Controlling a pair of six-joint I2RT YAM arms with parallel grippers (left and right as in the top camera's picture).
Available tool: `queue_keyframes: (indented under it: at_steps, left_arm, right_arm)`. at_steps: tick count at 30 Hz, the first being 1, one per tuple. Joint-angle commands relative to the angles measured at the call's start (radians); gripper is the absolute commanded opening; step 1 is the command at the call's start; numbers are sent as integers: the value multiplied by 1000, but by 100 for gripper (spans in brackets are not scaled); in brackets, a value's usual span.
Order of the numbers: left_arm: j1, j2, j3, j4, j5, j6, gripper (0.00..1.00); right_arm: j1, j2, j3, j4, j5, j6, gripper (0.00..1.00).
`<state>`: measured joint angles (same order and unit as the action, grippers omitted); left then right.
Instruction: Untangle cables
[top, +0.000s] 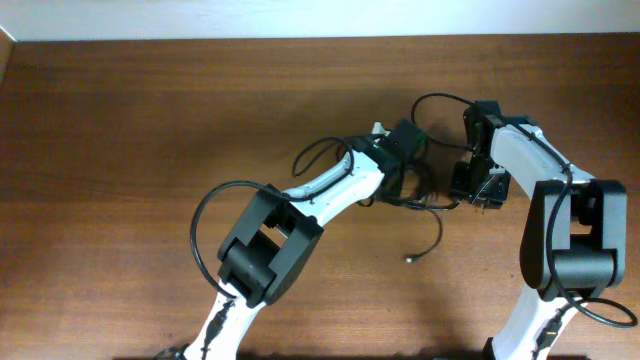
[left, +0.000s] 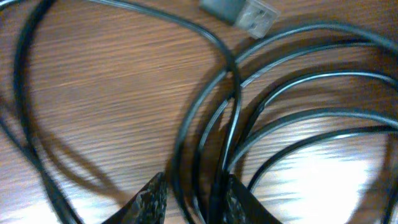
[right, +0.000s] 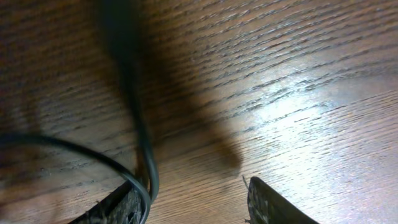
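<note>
Overhead: the cables (left: 231, 74) lay in a loose tangle on the desk (left: 112, 93), right of centre, between the two arms. The left gripper (left: 193, 198) straddled several strands, one finger on each side (picture blurred, so I could not tell whether it pinched them). A plug (left: 242, 12) lay just beyond the loops. The right gripper (right: 196, 208) stood spread, low over the desk, with one strand passing just inside one finger, unclamped.

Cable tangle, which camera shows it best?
Left wrist: the cables fill the frame, with several strands crossing and one plug. Overhead shows only loops poking out around the left arm and right arm. Right wrist catches just two blurred strands.
</note>
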<state>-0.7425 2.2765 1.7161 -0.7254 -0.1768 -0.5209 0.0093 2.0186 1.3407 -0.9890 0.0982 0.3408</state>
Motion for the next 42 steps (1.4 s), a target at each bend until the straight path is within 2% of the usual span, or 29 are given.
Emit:
queue_keyframes:
  at_steps: [1,5,8,12,14,17,19,20,23,25,27,31,34,35,38,40,41,42]
  left_arm:
    - [96,69,-31,-106,-111,-5,33]
    - [222,69,-31,-232,-82,11,38]
    - [284,69,-31,-265,38,108,43]
    - [325,69,-31,-278,61,134,46]
    - [325,69,-30,-275,63,164,49]
    - [327,63,26,-314,130,203,52]
    - [327,26,119,-391,130,201,61]
    - [327,-2,150,-419,130,200,63]
    - [362,-78,165,-449,147,193,66]
    - [428,-134,165,-455,228,194,73]
    - [494,-158,165,-470,310,194,74]
    - [636,-156,98,-495,278,193,79]
    - [751,-156,-53,-393,344,193,79]
    - [780,-156,-102,-339,463,193,78]
    - [816,-156,-161,-280,591,193,80]
    - [808,-156,-167,-273,604,193,90]
    - [797,-156,-167,-261,603,193,95]
    - [786,-156,-167,-246,603,193,95]
  right_arm:
    - [12,39,-29,-2,-20,8,54]
    - [12,39,-48,8,-19,8,54]
    - [12,39,-93,38,-11,8,55]
    - [10,39,-95,18,-5,8,55]
    - [10,39,-33,-61,-8,-17,58]
    - [12,39,192,-273,-25,-27,59]
    - [27,39,322,-360,-162,-143,60]
    - [38,37,338,-361,-248,-179,61]
    - [76,37,335,-355,-405,-283,61]
    - [120,37,335,-339,-432,-307,61]
    - [163,37,335,-311,-474,-308,61]
    - [281,37,335,-240,-491,-327,61]
    - [346,37,335,-155,-486,-266,61]
    - [365,37,335,-122,-483,-222,61]
    - [401,37,333,-76,-448,-155,61]
    - [418,37,319,-48,-352,-84,61]
    - [431,37,304,-2,-371,-102,61]
    - [451,37,295,35,-418,-179,60]
